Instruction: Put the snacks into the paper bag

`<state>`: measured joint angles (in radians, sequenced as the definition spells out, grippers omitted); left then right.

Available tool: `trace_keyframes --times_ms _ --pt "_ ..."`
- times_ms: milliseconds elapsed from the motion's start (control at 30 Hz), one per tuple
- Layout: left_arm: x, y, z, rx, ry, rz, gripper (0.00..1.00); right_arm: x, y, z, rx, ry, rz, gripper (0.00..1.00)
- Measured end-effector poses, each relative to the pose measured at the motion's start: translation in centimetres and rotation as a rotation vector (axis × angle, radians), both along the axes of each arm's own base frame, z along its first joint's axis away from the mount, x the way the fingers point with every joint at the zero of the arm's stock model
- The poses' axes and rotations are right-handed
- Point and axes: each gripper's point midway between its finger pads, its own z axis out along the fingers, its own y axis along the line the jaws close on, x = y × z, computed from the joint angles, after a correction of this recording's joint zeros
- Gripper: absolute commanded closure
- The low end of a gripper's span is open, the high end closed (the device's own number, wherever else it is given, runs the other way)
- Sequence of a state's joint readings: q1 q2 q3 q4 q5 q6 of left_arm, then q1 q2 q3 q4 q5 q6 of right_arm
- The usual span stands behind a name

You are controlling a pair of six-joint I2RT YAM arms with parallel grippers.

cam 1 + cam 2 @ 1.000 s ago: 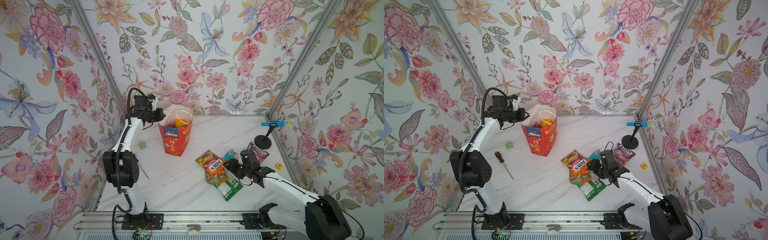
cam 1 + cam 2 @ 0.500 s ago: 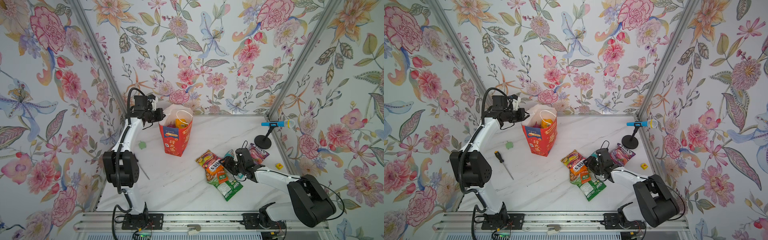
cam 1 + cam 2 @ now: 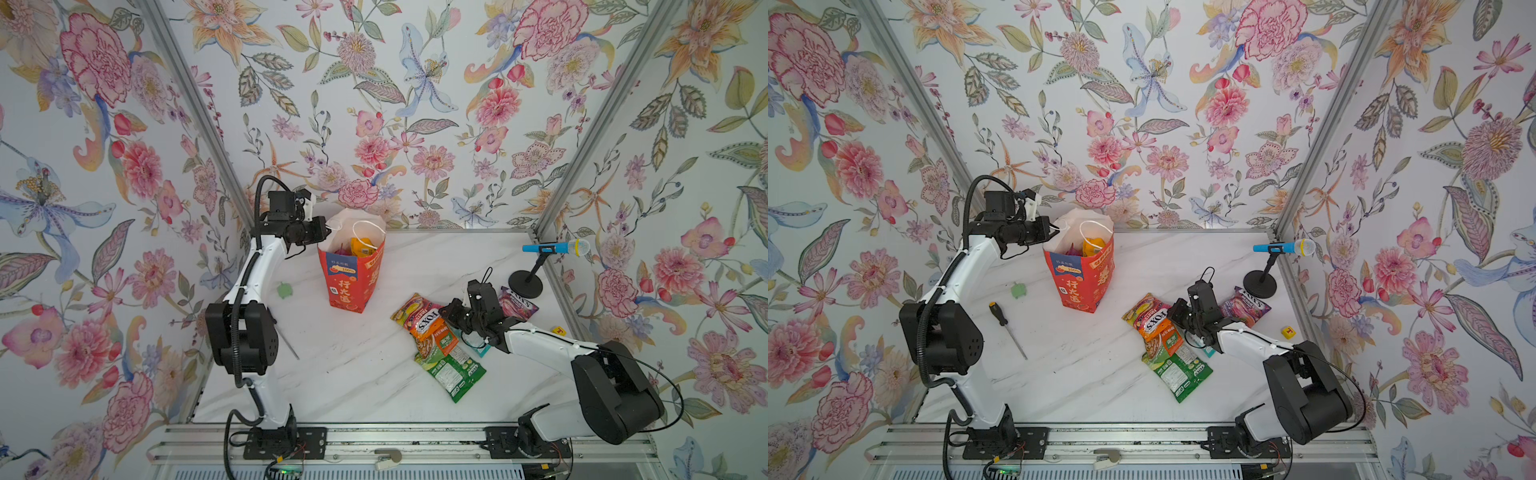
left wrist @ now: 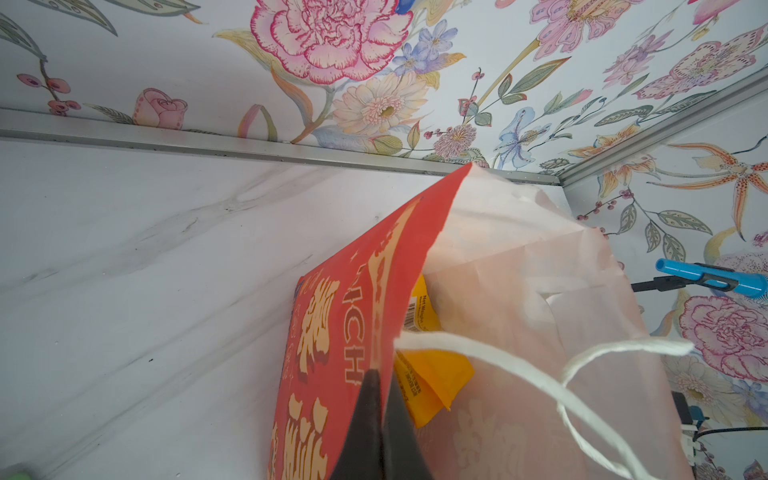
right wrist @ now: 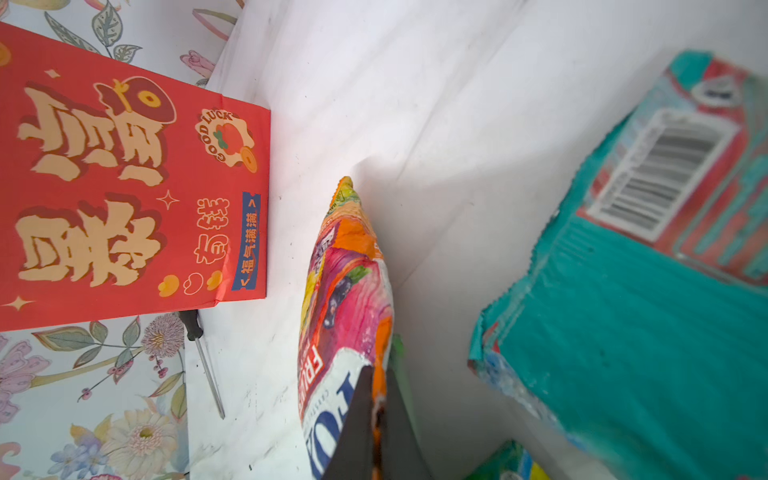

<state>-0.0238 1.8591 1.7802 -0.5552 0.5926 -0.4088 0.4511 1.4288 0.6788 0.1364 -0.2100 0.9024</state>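
Snacks [image 3: 451,370]: lying piled on the surface [image 3: 353,374] right of the paper bag [image 3: 353,286]; fruit-printed packet [image 5: 345,291] being gripped by the right pincer [image 5: 376,376]; left pincer [image 4: 380,376] clamping closed on the bag's rim.

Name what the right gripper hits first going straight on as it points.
The right gripper is shut on the fruit-printed red plastic packet; beyond it, probably bare white marble table.

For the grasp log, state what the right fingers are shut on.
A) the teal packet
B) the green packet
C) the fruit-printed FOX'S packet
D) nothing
C: in the right wrist view the fingers of the right gripper pinch the fruit-printed FOX'S packet, while the teal packet lies apart.
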Motion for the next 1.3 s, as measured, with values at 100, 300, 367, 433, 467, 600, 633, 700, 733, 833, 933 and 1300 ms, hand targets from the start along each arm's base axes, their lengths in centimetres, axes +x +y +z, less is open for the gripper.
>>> trace_keyframes --times_ms 100,300,367,433,467,600,633,700,733,833,933,1300 --pt "0.0 0.0 0.0 0.000 0.000 0.000 1.00 0.7 -0.1 1.3 -0.036 -0.034 0.007 0.84" --pt "0.0 0.0 0.0 -0.002 0.000 -0.002 1.00 0.9 -0.6 1.6 -0.088 -0.049 0.017 1.00" --pt "0.0 0.0 0.0 -0.002 0.000 -0.002 1.00 0.9 -0.5 1.6 -0.093 -0.051 0.029 1.00" --pt "0.0 0.0 0.0 -0.002 0.000 -0.002 1.00 1.0 -0.4 2.0 -0.094 -0.055 0.037 1.00" --pt "0.0 0.0 0.0 -0.002 0.000 -0.002 1.00 1.2 -0.2 2.6 -0.089 -0.063 0.043 1.00" --pt "0.0 0.0 0.0 -0.002 0.000 -0.002 1.00 2.4 1.3 6.8 -0.036 -0.139 0.066 1.00" --pt "0.0 0.0 0.0 -0.002 0.000 -0.002 1.00 2.8 1.7 8.5 -0.015 -0.172 0.073 1.00" --pt "0.0 -0.1 0.0 -0.002 0.000 -0.002 1.00 3.4 2.4 11.5 0.020 -0.228 0.085 1.00" --pt "0.0 0.0 0.0 -0.002 0.000 -0.002 1.00 3.8 2.8 13.3 0.039 -0.262 0.089 1.00" --pt "0.0 0.0 0.0 -0.002 0.000 -0.002 1.00 4.7 3.7 18.5 0.089 -0.357 0.094 1.00" --pt "0.0 0.0 0.0 -0.002 0.000 -0.002 1.00 5.3 4.8 24.5 0.145 -0.468 0.116 1.00" --pt "0.0 -0.1 0.0 -0.002 0.001 -0.002 1.00 8.7 11.1 37.6 0.282 -0.713 0.265 1.00"
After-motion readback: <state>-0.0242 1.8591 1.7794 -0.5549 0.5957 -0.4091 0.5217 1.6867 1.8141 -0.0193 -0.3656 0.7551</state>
